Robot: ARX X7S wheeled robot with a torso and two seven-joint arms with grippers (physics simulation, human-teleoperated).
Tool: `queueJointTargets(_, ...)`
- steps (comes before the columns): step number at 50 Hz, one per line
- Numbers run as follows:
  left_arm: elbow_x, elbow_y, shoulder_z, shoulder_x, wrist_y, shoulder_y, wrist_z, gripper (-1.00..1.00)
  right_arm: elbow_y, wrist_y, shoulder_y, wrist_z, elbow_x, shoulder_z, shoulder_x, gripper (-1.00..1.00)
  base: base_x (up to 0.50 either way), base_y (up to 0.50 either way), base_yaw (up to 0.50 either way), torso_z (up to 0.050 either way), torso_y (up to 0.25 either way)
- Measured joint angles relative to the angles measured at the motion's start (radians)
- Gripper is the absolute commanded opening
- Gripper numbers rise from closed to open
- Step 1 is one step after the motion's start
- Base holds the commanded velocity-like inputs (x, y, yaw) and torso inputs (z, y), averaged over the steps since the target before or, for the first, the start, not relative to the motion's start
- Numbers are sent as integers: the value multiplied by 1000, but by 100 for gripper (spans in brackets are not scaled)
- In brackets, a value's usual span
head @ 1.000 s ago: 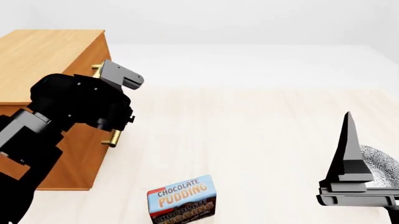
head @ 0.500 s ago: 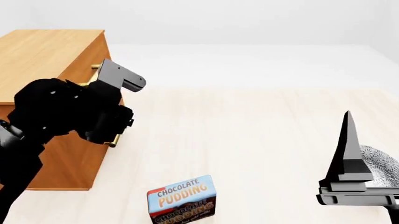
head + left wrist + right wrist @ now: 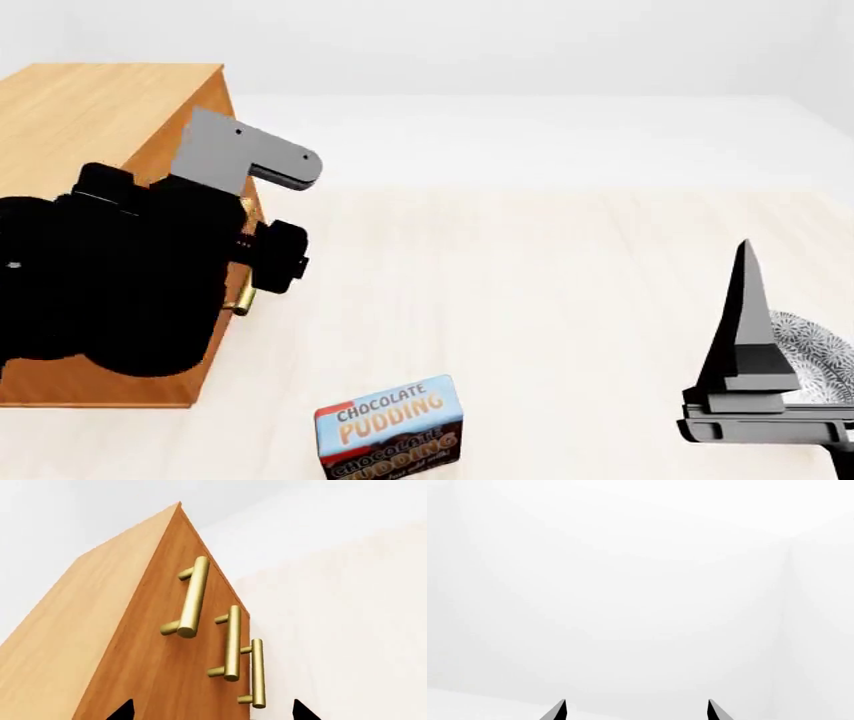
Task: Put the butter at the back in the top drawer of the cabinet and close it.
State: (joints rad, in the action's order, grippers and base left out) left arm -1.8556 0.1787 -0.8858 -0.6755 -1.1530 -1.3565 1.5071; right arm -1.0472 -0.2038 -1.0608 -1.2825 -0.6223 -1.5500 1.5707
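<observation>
Cabinet (image 3: 94, 110): far-left of counter (image 3: 561, 300), drawers shut.
Left gripper (image 3: 208, 711): jaws apart, empty, facing handles (image 3: 193, 597).
Right gripper (image 3: 635, 711): jaws apart, empty.
Butter: not visible.
Pudding box (image 3: 390, 425): near edge.

Cabinet (image 3: 94, 110) sits far left on floor (image 3: 534, 300), drawer fronts facing right. Three handles (image 3: 230, 642) stacked on that front, all drawers flush, top drawer (image 3: 167, 595) uppermost. Left arm (image 3: 120, 290) parked right in front of cabinet's near right corner, covering most of front in head view; left gripper (image 3: 210, 712) near handles, not touching. Pudding box (image 3: 390, 428) near centre, well right of and nearer than cabinet. Right gripper (image 3: 754, 390) at near right, well apart from everything, patterned dish (image 3: 821, 360) just behind it.
</observation>
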Motion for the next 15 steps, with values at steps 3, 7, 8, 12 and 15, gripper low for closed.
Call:
queueJointTargets(3, -16, 72, 32, -32, 32, 13, 1, 100, 0, -1, 2, -1, 1, -1, 0, 100, 0, 0, 0, 0, 0)
queueJointTargets(7, -28, 169, 78, -77, 75, 35, -7, 100, 0, -2, 3, -1, 0, -1, 0, 100, 0, 0, 0, 0, 0)
queueJointTargets(8, -30, 195, 90, -88, 87, 42, -9, 100, 0, -2, 3, -1, -1, -1, 0, 100, 0, 0, 0, 0, 0)
queueJointTargets(12, -31, 300, 145, -136, 138, 72, -24, 100, 0, -2, 4, 0, -3, -1, 0, 100, 0, 0, 0, 0, 0)
queueJointTargets(15, -28, 374, 188, -172, 177, 99, -41, 100, 0, -2, 4, 2, -4, 0, 0, 100, 0, 0, 0, 0, 0)
